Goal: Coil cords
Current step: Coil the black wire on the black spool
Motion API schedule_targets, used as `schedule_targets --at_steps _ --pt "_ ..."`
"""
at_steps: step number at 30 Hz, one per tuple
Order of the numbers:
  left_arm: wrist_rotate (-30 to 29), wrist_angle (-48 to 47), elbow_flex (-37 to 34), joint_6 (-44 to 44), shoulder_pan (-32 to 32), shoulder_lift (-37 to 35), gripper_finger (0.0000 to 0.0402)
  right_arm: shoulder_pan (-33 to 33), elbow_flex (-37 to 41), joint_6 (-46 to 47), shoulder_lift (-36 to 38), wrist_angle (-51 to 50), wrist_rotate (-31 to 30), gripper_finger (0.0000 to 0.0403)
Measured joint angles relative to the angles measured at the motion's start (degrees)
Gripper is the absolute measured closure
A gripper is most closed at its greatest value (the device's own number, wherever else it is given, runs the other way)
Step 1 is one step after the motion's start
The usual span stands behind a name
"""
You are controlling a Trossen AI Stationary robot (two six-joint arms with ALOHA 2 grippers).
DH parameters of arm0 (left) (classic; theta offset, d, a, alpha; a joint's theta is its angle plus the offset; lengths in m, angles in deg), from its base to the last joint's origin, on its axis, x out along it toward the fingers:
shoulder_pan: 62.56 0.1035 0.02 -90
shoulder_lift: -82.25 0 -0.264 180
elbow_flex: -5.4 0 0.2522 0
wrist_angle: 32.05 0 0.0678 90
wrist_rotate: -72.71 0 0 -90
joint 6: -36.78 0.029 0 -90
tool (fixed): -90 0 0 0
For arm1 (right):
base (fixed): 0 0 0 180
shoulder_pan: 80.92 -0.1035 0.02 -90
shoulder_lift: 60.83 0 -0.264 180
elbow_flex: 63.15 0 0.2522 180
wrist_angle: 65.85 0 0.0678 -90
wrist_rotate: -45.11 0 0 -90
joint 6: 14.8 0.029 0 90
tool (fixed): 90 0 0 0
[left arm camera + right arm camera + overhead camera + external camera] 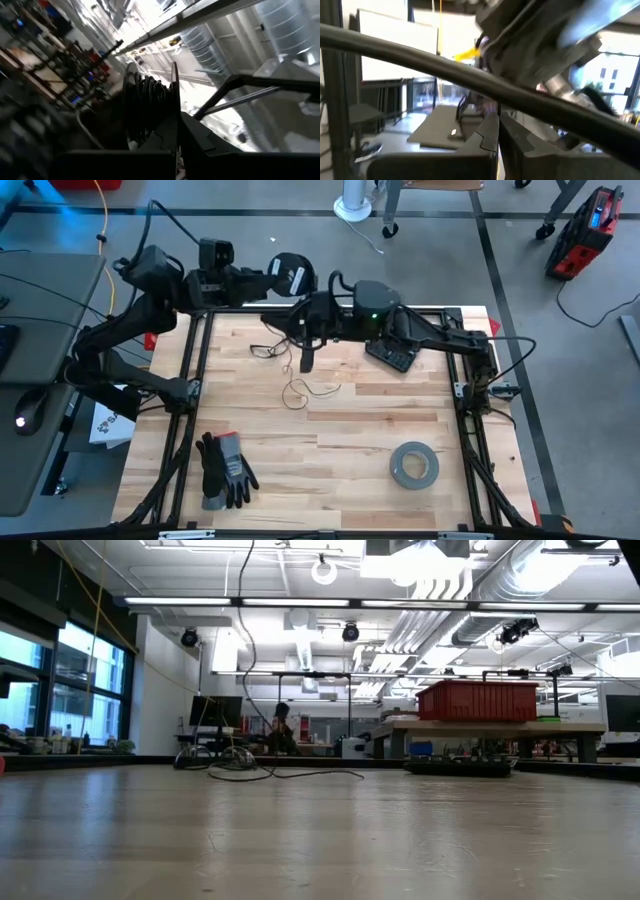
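The small black spool, with dark cord wound on it, sits in my shut left gripper, high over the table's far edge. The rest of the thin dark cord lies in loose loops on the wood left of the middle. The low view shows those loops flat on the tabletop. One strand rises toward my right gripper, which hangs just on the near side of the spool. In the right wrist view its fingers stand shut together. My left gripper holds the spool between its two fingers, one finger lying against the outer face of one flange. The spool is lifted clear of the table. My right gripper is shut, but I cannot tell whether the thin cord is between its fingers.
A grey tape roll lies at the near right and a pair of black-and-grey gloves at the near left. A black device sits under the right arm. A yellow cable runs over the floor beyond the left side.
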Motion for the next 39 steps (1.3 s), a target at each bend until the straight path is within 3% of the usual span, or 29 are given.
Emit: schedule_targets --at_steps 16,23,32,39 --pt "0.5 -1.2 0.0 -12.7 -5.6 -0.3 0.04 0.3 0.0 -3.3 0.1 6.1 -1.4 0.0403" --pt "3.5 -11.6 0.0 -13.9 -7.1 -3.7 0.0401 1.2 0.0 -6.6 0.1 8.3 -1.5 0.0403" --pt "-1.1 -24.5 0.0 -6.6 -7.0 -8.5 0.0401 3.8 0.0 -10.3 0.1 7.0 -0.7 0.0403" --pt "-2.9 -33.2 0.0 4.9 -7.0 -9.2 0.0401 6.2 0.0 -10.3 0.1 4.5 0.0 0.0403"
